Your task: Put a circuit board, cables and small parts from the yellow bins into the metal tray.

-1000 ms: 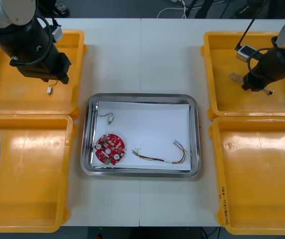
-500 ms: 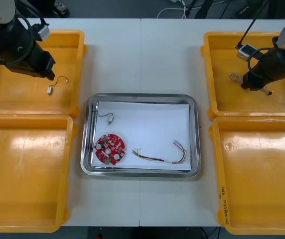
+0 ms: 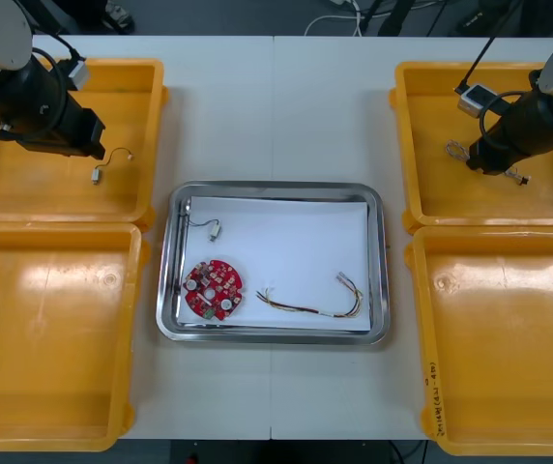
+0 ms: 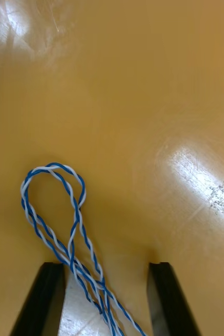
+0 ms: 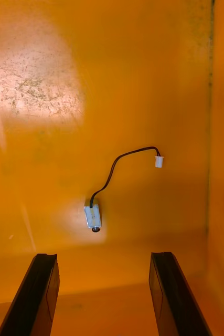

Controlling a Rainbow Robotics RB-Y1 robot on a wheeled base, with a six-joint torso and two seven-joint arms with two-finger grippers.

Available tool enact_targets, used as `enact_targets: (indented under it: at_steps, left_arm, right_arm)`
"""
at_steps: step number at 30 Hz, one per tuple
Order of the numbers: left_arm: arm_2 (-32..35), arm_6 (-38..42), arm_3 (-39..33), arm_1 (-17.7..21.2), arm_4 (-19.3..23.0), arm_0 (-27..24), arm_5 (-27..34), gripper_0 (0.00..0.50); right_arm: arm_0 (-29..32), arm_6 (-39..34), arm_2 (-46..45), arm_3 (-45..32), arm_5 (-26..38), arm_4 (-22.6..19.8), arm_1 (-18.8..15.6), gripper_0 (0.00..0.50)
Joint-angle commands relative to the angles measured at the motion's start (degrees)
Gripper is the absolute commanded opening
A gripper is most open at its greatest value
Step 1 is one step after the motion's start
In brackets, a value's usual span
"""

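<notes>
- Left gripper (image 5: 104, 296): matte black fingers (image 5: 38, 294) spread wide, holding nothing, over the far left yellow bin (image 3: 25, 188), whose floor is glossy and scuffed.
- Small metal part (image 5: 93, 216): rectangular and silvery, with a thin curved black lead ending in a white plug (image 5: 159, 161); it lies on that bin's floor, just beyond the fingertips.
- Right gripper (image 4: 106, 299): fingers apart, not clamped, low in the far right yellow bin (image 3: 470, 198).
- Twisted blue and white cable (image 4: 64, 220): looped, its strands running between those fingers.
- Metal tray (image 3: 378, 261): shiny rim, white inside, holding a round red circuit board (image 3: 213, 288), a red and yellow cable (image 3: 315, 304) and a second small metal part (image 3: 215, 230).
</notes>
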Motion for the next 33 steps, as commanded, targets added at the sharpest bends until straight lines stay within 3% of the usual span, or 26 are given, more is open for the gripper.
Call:
enact_targets:
  at_steps: [1, 14, 22, 33]
  left_arm:
    - [-1.3, -7.3, 2.7, 0.7, -0.4, -3.1, -4.0, 0.500]
    - [-4.6, -8.5, 8.1, -1.6, -1.4, -2.8, -11.3, 0.500]
    - [-7.2, -8.6, 8.6, -1.9, -0.6, -1.3, -14.2, 0.500]
    - [-7.8, -9.4, 8.6, -1.9, -0.4, 0.4, -15.5, 0.500]
  right_arm:
    - [1.0, 2.0, -0.5, 0.9, -0.8, -0.7, -0.7, 0.000]
    - [1.1, 2.5, -0.1, -0.8, 0.2, -0.9, -0.8, 0.000]
    - [1.1, 1.4, 0.0, -12.4, 13.7, 3.6, -0.9, 0.000]
    - [1.2, -2.0, -1.3, -21.2, 25.7, 4.0, -2.1, 0.000]
